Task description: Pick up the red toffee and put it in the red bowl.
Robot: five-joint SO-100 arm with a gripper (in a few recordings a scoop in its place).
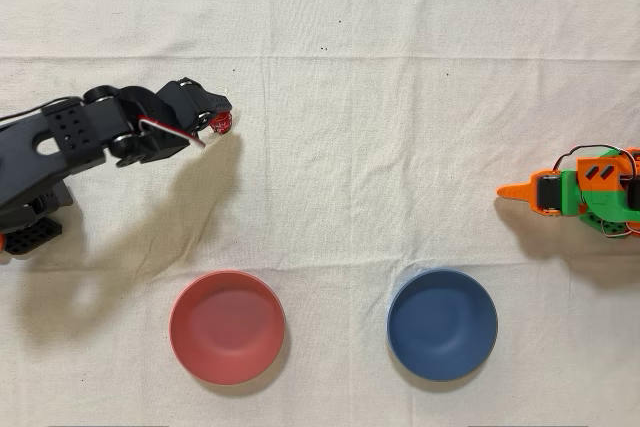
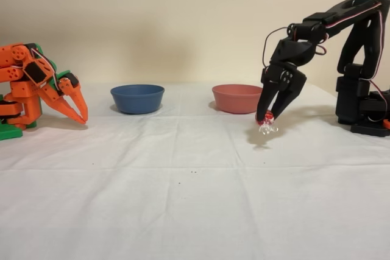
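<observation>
Now hand (image 2: 269,115) pinches toffee (image 2: 267,117) just above worktop (image 2: 195,199); red bowl (image 1: 227,327) sits below it in overhead view, well apart

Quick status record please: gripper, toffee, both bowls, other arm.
gripper: shut on the red toffee, pointing down
red toffee: held at the fingertips, lifted just off the cloth, clear wrapper end hanging below
red bowl: empty, upright; in the overhead view below and slightly right of the gripper
blue bowl: empty, beside the red bowl, apart from it
orange arm: idle
</observation>
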